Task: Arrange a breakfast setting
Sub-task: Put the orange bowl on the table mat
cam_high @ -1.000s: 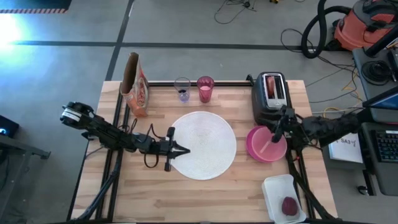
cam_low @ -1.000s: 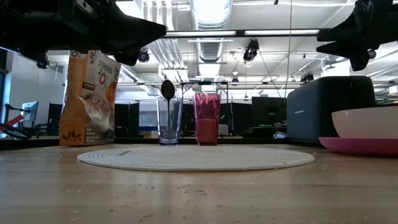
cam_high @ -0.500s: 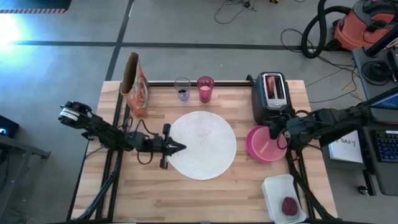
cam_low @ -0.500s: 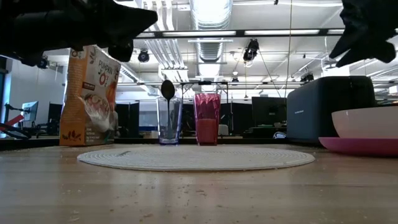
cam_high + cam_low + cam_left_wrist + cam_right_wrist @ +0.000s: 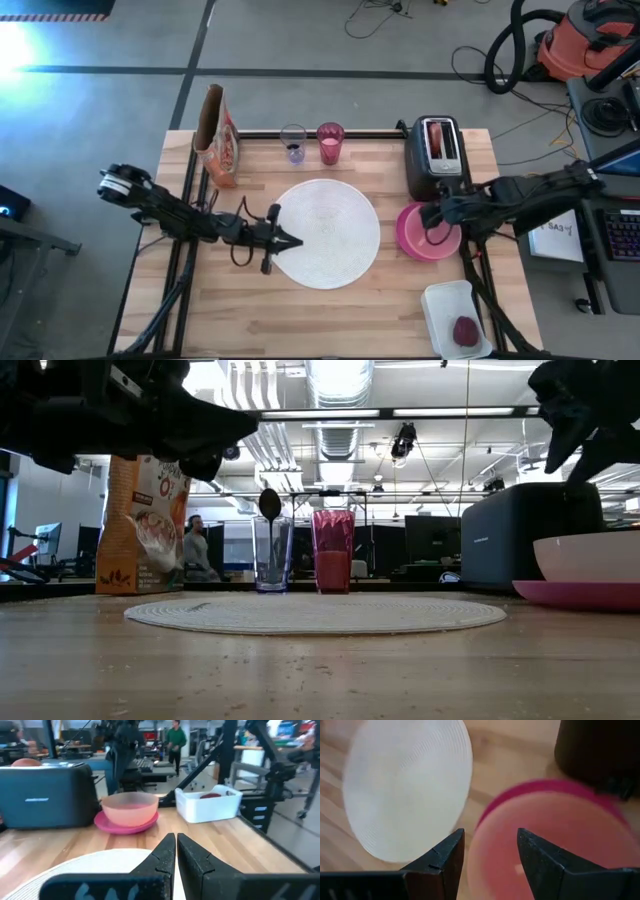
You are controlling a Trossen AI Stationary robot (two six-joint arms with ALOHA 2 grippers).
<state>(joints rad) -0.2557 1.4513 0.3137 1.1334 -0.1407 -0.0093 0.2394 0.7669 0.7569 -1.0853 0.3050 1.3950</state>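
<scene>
The big white round disc (image 5: 325,233) lies flat at the table's middle. My left gripper (image 5: 297,241) hovers shut over its left edge, pointing level toward the right. The translucent pink bowl (image 5: 430,232) sits in the magenta plate (image 5: 555,785) right of the disc. My right gripper (image 5: 487,851) hangs open above the bowl's left rim, pointing down. The pink tumbler (image 5: 330,143) and a clear glass (image 5: 293,143) with the spoon upright in it stand at the far edge. Bread (image 5: 437,135) sticks out of the toaster (image 5: 438,158). A dark-red fruit (image 5: 466,331) lies in a white tray (image 5: 445,300).
A cereal box (image 5: 218,150) stands at the far left corner. The toaster stands just beyond the plate, close to my right arm. The white tray sits at the near right corner. Bare wood shows along the near edge (image 5: 300,320).
My right gripper has swung from pointing about level to pointing steeply down over the bowl, rolling as it went, and has shifted a little toward the table's left.
</scene>
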